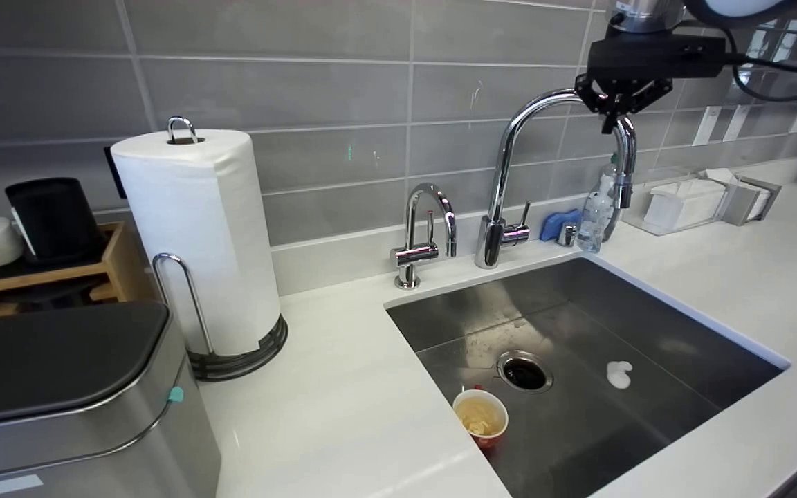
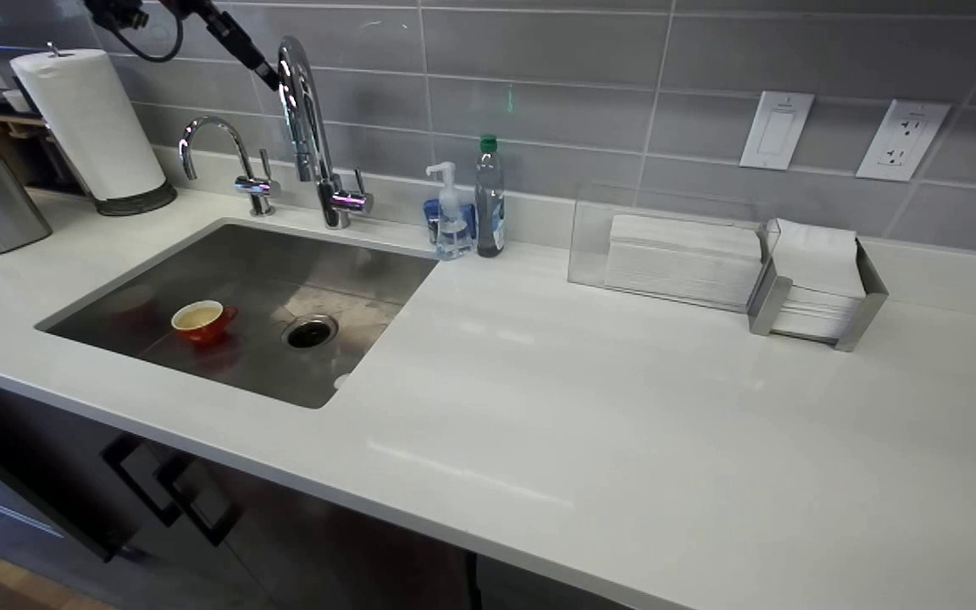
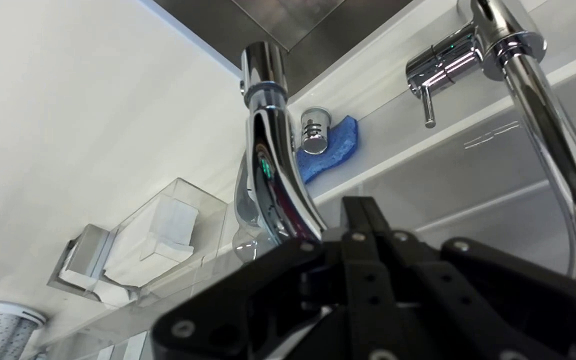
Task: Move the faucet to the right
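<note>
A: What stands where in an exterior view?

B: A black gripper (image 1: 608, 126) hangs at the arch of the tall, mirror-bright chrome faucet (image 1: 501, 166), which rises from the white counter (image 1: 343, 387) behind a dull steel sink (image 1: 578, 422). Just beside its base stands a shorter, curved chrome tap (image 1: 414, 255); farther along, a white paper towel roll (image 1: 198, 235) on a black wire base.

A: Anything crowding the faucet?

B: In an exterior view, a clear pump bottle (image 2: 452, 233) and a green-capped bottle (image 2: 490, 196) stand near it, between its base and a clear plastic holder (image 2: 587, 246) of folded white paper. A handled red cup (image 2: 204, 336), pale inside, rests in the sink near the round drain (image 2: 311, 333).

A: And the wrist view?

B: The gripper's two black fingers (image 3: 352, 215) are pressed together, narrow and flush, just beside the polished bend of the spout (image 3: 274, 165); whether they touch the chrome cannot be told. Beyond the spout, a wavy blue sponge (image 3: 335, 145) lies just beside a slotted metal cylinder (image 3: 315, 131), near the smooth grey tiled wall (image 3: 478, 175).
</note>
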### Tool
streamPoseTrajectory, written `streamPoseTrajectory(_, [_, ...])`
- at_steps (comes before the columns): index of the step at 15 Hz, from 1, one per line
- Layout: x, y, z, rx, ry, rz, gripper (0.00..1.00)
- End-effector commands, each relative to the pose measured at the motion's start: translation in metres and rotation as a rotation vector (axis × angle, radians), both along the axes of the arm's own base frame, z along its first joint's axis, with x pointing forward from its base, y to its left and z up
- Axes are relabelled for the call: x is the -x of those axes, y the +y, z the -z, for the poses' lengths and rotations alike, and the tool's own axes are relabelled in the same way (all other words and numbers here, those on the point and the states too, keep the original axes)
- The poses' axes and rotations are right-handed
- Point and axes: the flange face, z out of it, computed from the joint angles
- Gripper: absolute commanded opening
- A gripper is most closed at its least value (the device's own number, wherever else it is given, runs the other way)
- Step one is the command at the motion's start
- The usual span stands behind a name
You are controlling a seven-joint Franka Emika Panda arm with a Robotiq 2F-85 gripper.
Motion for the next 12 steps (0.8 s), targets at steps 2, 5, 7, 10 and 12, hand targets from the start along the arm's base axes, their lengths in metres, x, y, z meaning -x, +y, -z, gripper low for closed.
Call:
streamPoseTrajectory(2, [0.007, -0.02, -0.002, -0.087, 0.077, -0.068, 0.02])
streamPoseTrajectory(5, [0.02, -0.004, -0.014, -0.214, 0.172, -0.17, 0.02])
streamPoseTrajectory(7, [0.031, 0.012, -0.025, -0.283, 0.233, -0.244, 0.02])
streamPoseTrajectory(10, [0.051, 0.031, -0.044, -0.33, 0.329, -0.338, 0.02])
streamPoseTrajectory(12, [0.063, 0.035, -0.059, -0.331, 0.337, -0.426, 0.02])
